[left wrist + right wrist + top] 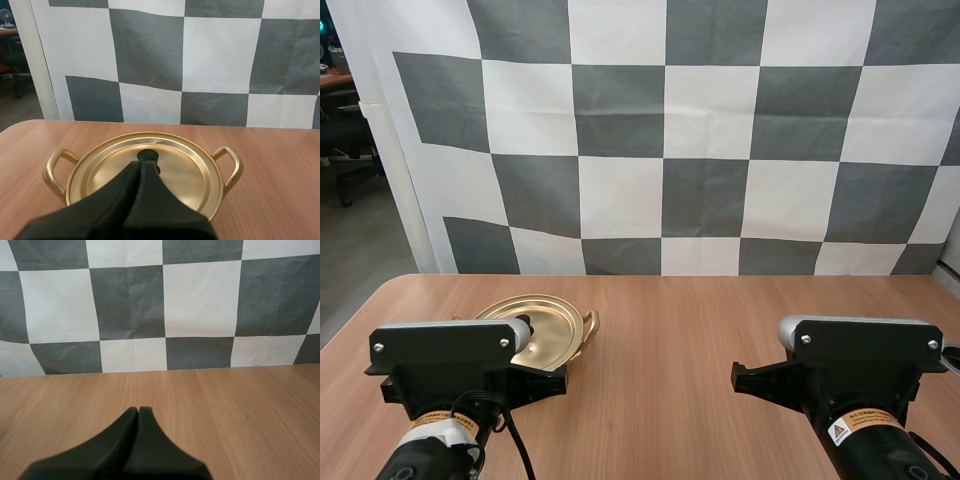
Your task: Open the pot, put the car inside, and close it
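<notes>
The lid (145, 172) sits on the pot (232, 167) (no car visible), fitting either end of the task. Both claws, left (140, 167) and right (138, 412), are closed and empty above the table (720, 320).

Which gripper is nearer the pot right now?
Left. The left gripper sits shut just in front of the lid's knob on the pot. The right gripper, also shut, is over bare table well off to the side.
</notes>
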